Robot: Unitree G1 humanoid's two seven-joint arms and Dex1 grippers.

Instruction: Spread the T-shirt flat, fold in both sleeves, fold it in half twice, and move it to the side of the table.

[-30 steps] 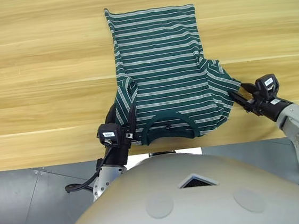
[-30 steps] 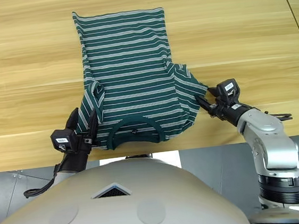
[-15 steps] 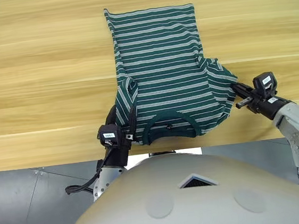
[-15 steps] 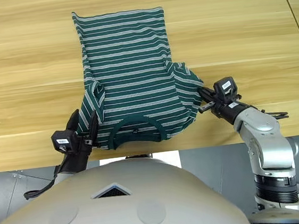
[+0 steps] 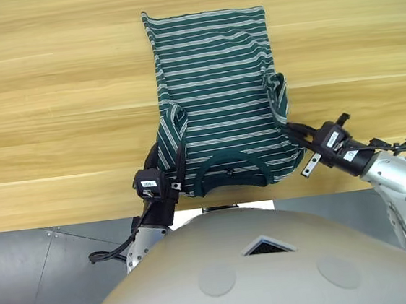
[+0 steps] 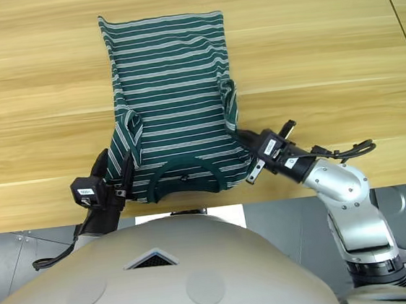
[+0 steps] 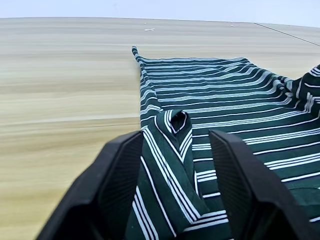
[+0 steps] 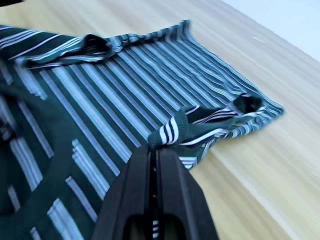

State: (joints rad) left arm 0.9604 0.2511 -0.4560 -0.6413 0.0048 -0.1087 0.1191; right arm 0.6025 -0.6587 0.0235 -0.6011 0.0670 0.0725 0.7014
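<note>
A dark green T-shirt with white stripes lies on the wooden table, collar toward me. Its left sleeve is folded in over the body. My left gripper is at the near left shoulder, open, with its fingers on either side of the folded fabric. My right gripper is at the near right side of the shirt, shut on the right sleeve. That sleeve is turned inward onto the shirt's right edge.
The table's near edge runs just under the collar, with grey floor below it. Bare wood stretches to the left, the right and the far side of the shirt.
My right gripper has swung inward to the left with the right sleeve, laying it over the shirt's right edge. The left gripper has stayed put.
</note>
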